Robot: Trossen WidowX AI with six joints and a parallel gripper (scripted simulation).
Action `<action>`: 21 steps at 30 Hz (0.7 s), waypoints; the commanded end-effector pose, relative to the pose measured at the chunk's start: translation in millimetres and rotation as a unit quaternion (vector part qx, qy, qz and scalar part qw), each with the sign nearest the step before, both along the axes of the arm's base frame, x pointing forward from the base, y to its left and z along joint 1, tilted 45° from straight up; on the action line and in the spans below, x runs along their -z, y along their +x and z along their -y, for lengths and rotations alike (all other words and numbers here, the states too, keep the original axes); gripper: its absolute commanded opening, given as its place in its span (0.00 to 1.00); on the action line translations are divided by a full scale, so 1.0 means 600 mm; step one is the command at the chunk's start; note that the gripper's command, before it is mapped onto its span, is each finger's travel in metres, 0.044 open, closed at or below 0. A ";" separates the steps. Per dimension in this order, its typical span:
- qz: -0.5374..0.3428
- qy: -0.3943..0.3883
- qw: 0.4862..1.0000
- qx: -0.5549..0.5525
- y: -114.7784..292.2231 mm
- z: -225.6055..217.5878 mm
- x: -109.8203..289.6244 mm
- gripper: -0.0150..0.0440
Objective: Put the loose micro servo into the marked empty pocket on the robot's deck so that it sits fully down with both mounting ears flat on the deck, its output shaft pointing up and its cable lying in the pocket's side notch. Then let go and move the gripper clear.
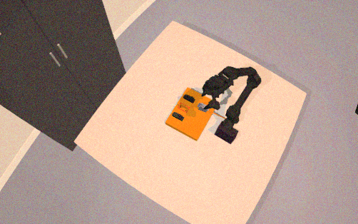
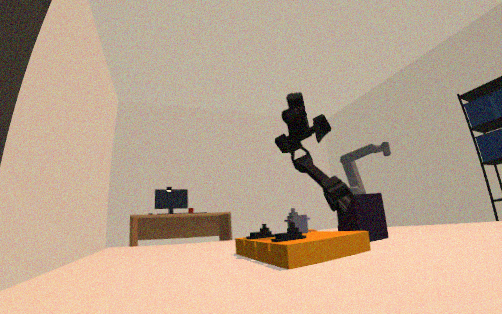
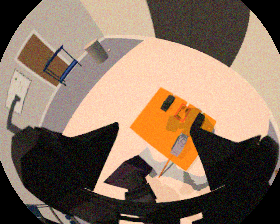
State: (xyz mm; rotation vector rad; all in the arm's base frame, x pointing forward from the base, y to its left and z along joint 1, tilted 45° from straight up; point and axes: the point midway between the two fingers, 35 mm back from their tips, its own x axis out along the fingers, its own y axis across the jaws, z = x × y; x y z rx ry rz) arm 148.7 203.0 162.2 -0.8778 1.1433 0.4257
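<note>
The orange deck [image 1: 194, 130] [image 2: 329, 243] [image 3: 150, 119] lies on the table. The loose grey-blue micro servo [image 1: 202, 106] [image 2: 300, 222] [image 3: 179, 145] is on top of the deck, near its edge on the robot base's side. Its thin orange cable [image 1: 220, 115] [image 3: 165, 168] runs off that edge. The red-outlined empty pocket [image 1: 184, 107] [image 3: 182, 112] lies between two fitted black servos. My gripper [image 1: 208, 100] [image 2: 303, 142] [image 3: 155, 128] is open and empty, high above the deck. In the wrist view its right finger overlaps the deck's right part. The servo's exact tilt is hard to tell.
The two black servos [image 1: 189, 98] [image 1: 177, 116] [image 3: 167, 103] rise from the deck on either side of the pocket. The dark arm base [image 1: 226, 133] [image 2: 364, 217] stands near the deck's cable-side edge. A dark cabinet [image 1: 44, 71] stands beyond the table [image 1: 133, 143].
</note>
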 end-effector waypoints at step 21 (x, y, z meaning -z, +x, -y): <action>0.004 -0.223 0.925 0.308 0.058 0.237 0.117 1.00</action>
